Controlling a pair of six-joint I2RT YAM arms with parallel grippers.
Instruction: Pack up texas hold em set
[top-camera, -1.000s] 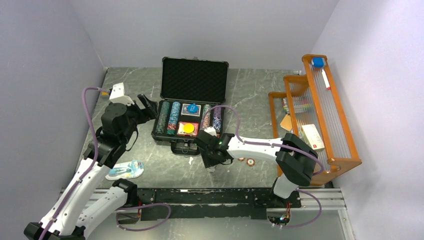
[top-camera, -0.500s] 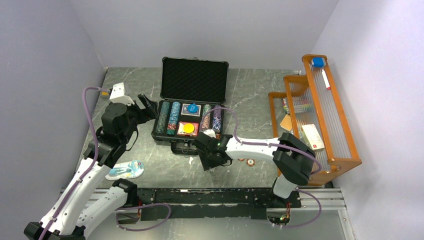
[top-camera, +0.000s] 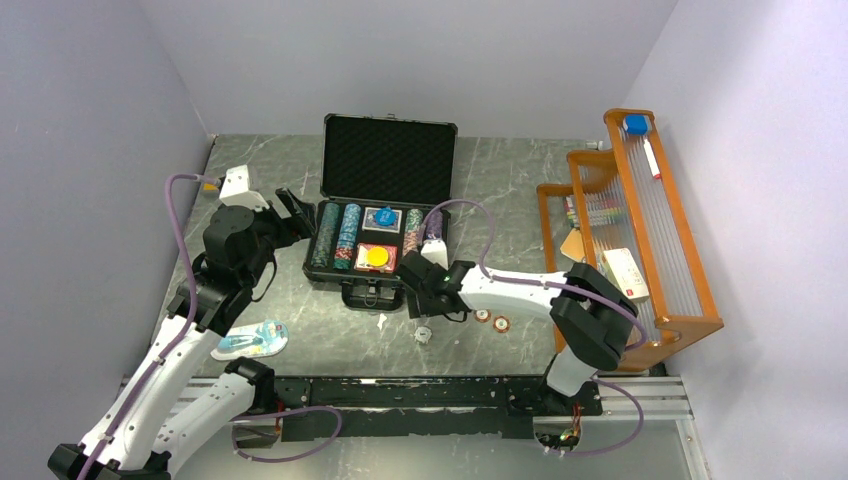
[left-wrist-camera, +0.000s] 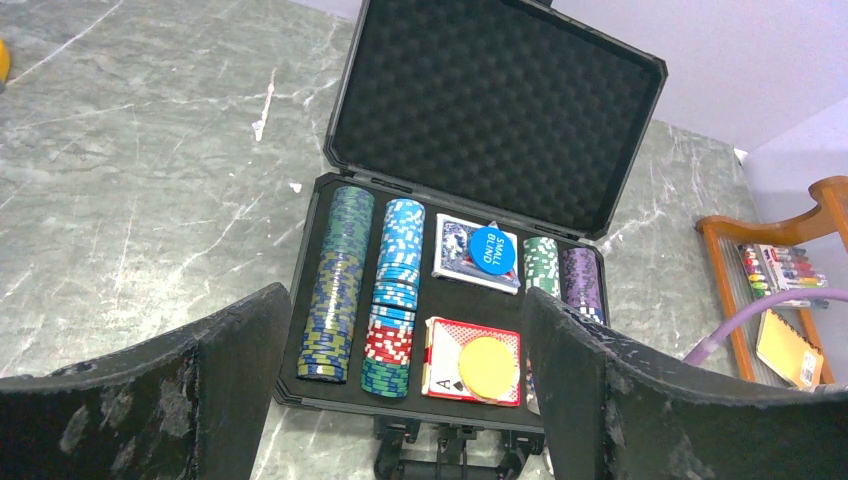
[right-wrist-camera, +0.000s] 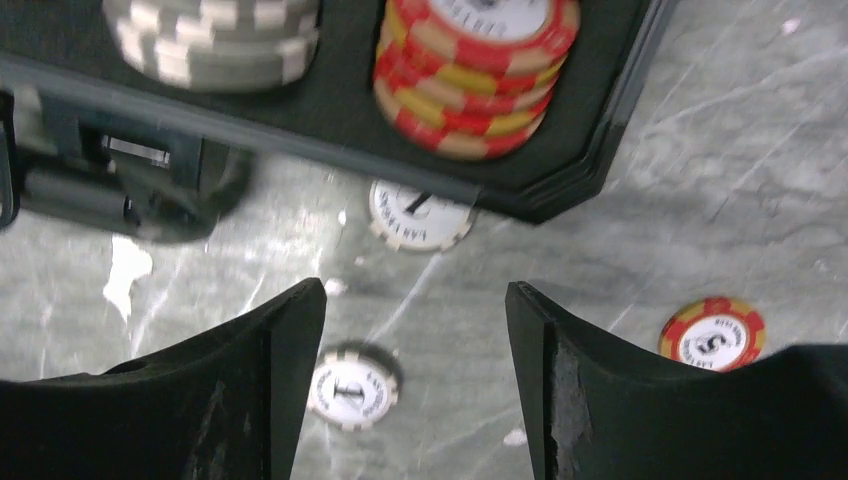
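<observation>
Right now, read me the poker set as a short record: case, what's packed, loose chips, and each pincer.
case: black briefcase, open, lid upright, foam-lined
packed: chip rows; blue deck under a Small Blind disc; red deck under a yellow disc
loose outside the case: white chip; second white chip at the case's front edge; red-and-yellow chip off to one side
left pincer: open, empty, facing the open case
right pincer: open, empty, over the loose chips

worktop (top-camera: 520, 190): grey marble-look slab
middle: black briefcase (top-camera: 388, 160), lid up
just in front of it: loose chips (top-camera: 501, 323)
left: blister pack (top-camera: 250, 338)
right: orange rack (top-camera: 640, 230)
</observation>
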